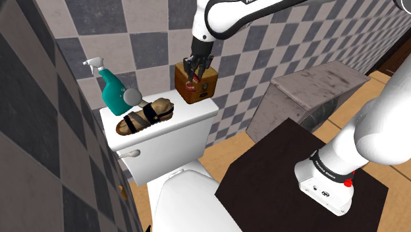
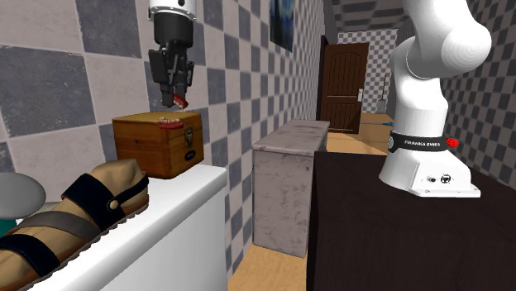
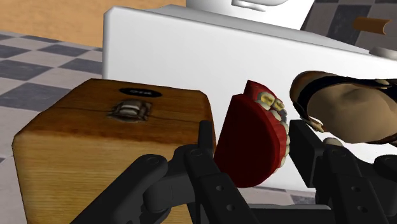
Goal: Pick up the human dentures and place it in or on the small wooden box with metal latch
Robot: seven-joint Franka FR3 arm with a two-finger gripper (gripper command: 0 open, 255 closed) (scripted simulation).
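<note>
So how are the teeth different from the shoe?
The dentures are red with pale teeth; the sandal is tan with black straps. The dentures are held in the air by the gripper, near the wooden box; the sandal lies on the white toilet tank. The dentures look smaller than the sandal.

The box (image 3: pixel 95 137) is grained, lightly sheened wood with a dull metal latch (image 3: pixel 132 110). Above it, the dentures (image 3: pixel 251 143) look smooth, matt red. Beneath it, the cistern (image 3: pixel 191 57) is smooth white.
</note>
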